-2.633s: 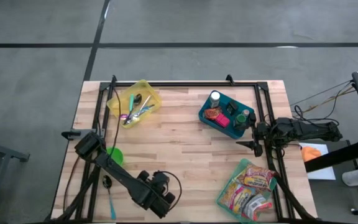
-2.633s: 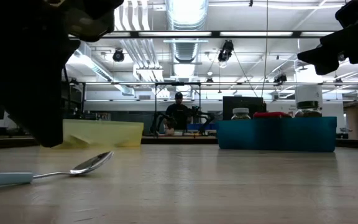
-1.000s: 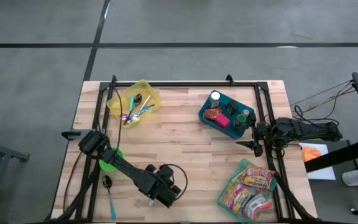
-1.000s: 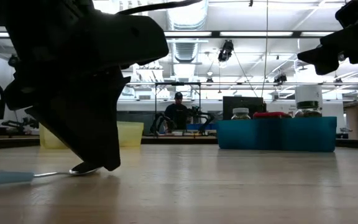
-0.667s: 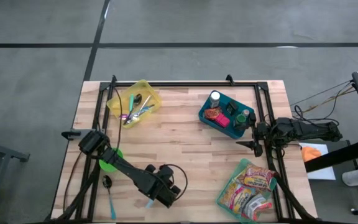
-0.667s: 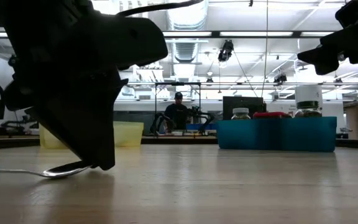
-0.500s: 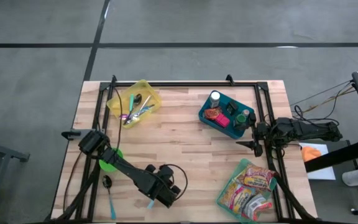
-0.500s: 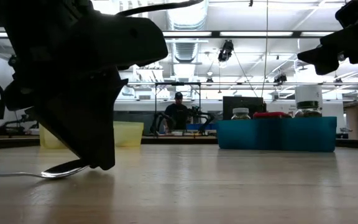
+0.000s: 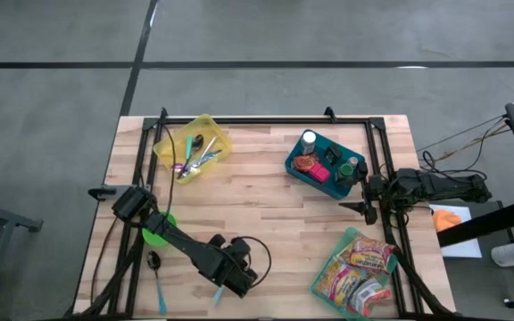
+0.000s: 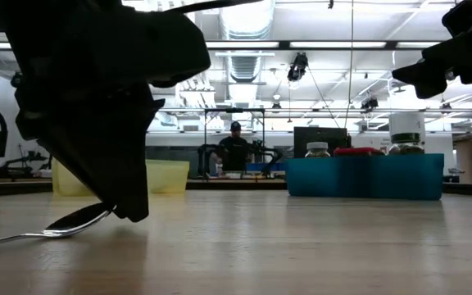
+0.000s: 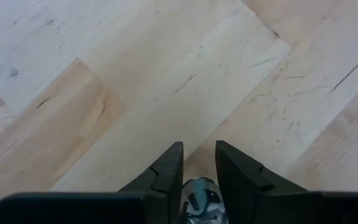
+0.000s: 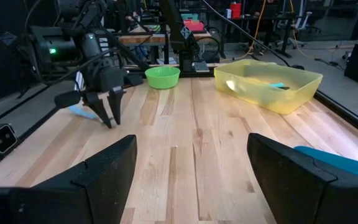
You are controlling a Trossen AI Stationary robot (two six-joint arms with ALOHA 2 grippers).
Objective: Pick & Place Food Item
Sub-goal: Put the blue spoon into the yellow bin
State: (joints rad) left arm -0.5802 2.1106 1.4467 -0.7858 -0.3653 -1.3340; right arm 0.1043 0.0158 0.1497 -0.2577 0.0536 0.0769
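Teal-handled spoon pinched between left gripper jaws, bowl end tilting off worktop. Pick step; next open left jaws. Right gripper idle, jaws released.

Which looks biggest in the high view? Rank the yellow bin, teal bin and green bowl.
1. Yellow bin and teal bin: too alike to rank.
2. Green bowl, clearly smallest, partly hidden by the left arm.
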